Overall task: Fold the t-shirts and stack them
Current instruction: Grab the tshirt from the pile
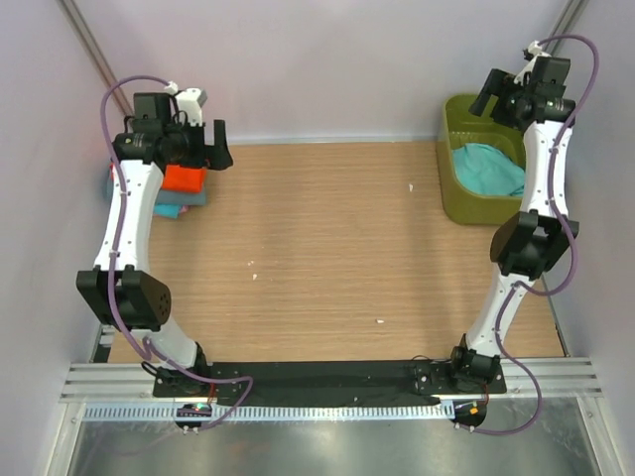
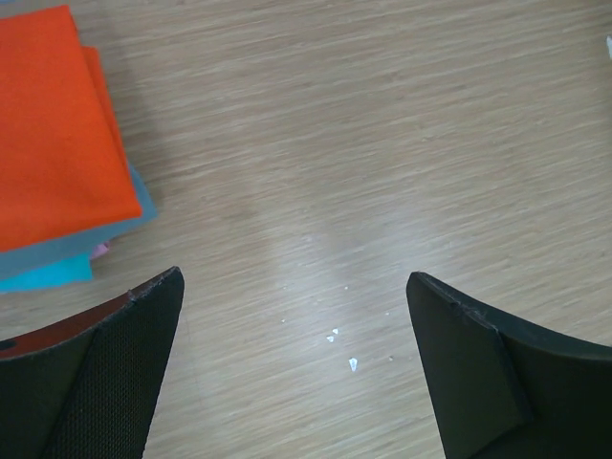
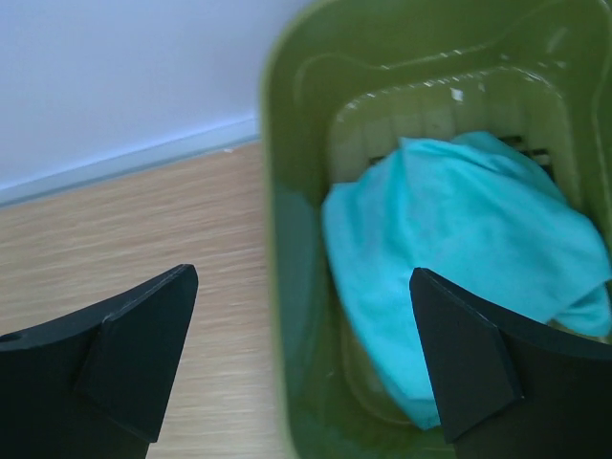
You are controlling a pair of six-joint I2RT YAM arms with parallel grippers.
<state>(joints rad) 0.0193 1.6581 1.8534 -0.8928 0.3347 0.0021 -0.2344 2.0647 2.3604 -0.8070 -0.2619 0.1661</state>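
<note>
The right gripper [image 3: 301, 277] hovered wide open and empty above the olive-green basket [image 3: 287, 335], where the crumpled mint-green t-shirt [image 3: 459, 229] lay, while the left gripper [image 2: 295, 277] (equally spread, holding nothing) hung just beside the folded stack topped by the orange t-shirt [image 2: 53, 124].

The left gripper [image 2: 294, 277] hangs above a wooden table [image 2: 402, 134], its two dark fingers [image 2: 115, 373] spread wide with only bare wood between them. In the upper left corner lies a stack of folded shirts. The orange t-shirt [image 2: 53, 124] is on top, flat and smooth. Under it the edge of a grey-teal t-shirt [image 2: 96, 239] shows, then a brighter blue layer [image 2: 48, 275], with a sliver of pink cloth [image 2: 98, 251] peeking out between them. A few small white specks [image 2: 352, 363] lie on the wood between the fingers.
</note>
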